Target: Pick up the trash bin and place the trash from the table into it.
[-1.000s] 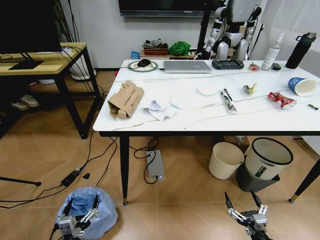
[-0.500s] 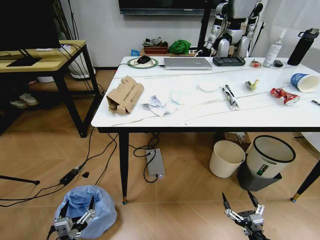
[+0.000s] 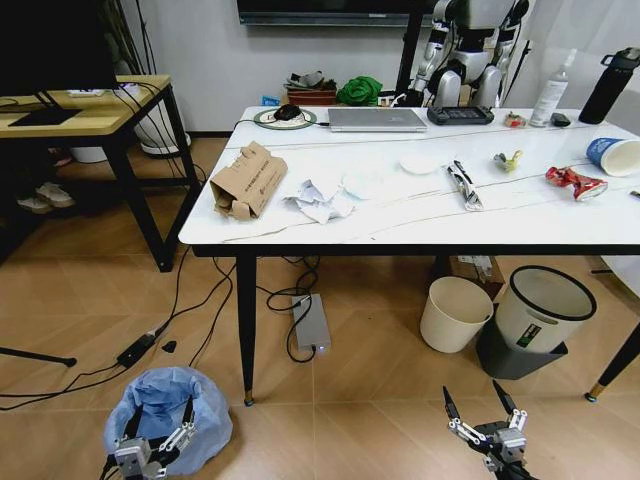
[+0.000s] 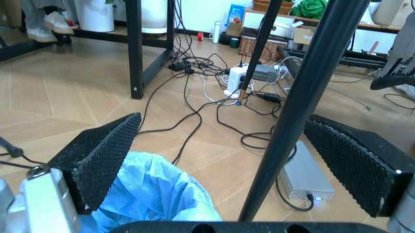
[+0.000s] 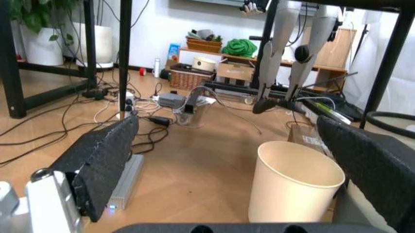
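The trash bin (image 3: pixel 165 415), lined with a crinkled light-blue bag, stands on the floor near the table's front left leg (image 3: pixel 247 330). My left gripper (image 3: pixel 160 420) hangs open just over the bin's near side; in the left wrist view its fingers (image 4: pixel 97 160) spread above the blue bag (image 4: pixel 149 194). My right gripper (image 3: pixel 472 400) is open low over bare floor. On the marble table (image 3: pixel 420 225) lie torn cardboard (image 3: pixel 247 180), crumpled paper (image 3: pixel 318 200), a white lid (image 3: pixel 362 184), a clear packet (image 3: pixel 462 186), a red wrapper (image 3: pixel 575 182) and a paper cup (image 3: pixel 612 155).
A cream bin (image 3: pixel 452 313) and a white bin with a dark base (image 3: pixel 535 320) stand under the table's right side. A power brick (image 3: pixel 311 325) and cables lie on the floor. The wooden desk (image 3: pixel 80 115) is at left. A laptop (image 3: pixel 377 119) sits at the table's back.
The whole head view has shifted slightly, so the camera moved. Both grippers stay open and low, the left one still over the blue-bagged bin.
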You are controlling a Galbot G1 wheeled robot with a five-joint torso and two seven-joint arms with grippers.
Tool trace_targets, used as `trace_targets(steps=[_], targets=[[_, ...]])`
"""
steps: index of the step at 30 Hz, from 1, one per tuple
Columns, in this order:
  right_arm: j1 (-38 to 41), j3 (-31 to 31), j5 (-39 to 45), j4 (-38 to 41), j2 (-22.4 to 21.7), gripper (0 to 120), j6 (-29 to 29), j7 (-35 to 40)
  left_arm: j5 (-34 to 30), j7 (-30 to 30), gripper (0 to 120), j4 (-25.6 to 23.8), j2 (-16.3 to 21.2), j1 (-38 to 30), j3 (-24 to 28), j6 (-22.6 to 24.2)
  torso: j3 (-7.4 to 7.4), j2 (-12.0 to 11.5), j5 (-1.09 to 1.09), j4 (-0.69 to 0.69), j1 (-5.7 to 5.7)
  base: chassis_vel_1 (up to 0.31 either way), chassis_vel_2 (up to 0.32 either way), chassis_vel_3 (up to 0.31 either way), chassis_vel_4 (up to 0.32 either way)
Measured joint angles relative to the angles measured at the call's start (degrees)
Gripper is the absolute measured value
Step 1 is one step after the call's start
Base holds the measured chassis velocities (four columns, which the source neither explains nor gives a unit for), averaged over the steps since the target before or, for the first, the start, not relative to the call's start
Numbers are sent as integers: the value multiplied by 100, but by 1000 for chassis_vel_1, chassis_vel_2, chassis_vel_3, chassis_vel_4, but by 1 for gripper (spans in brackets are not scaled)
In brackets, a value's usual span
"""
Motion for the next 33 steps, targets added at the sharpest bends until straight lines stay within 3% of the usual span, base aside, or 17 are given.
trace_targets(steps=[33], targets=[[8, 12, 21, -41, 0, 100, 26, -5, 57, 17, 96, 95, -34, -21, -5, -24, -524, -761, 0, 0, -238, 0, 0, 0, 0]])
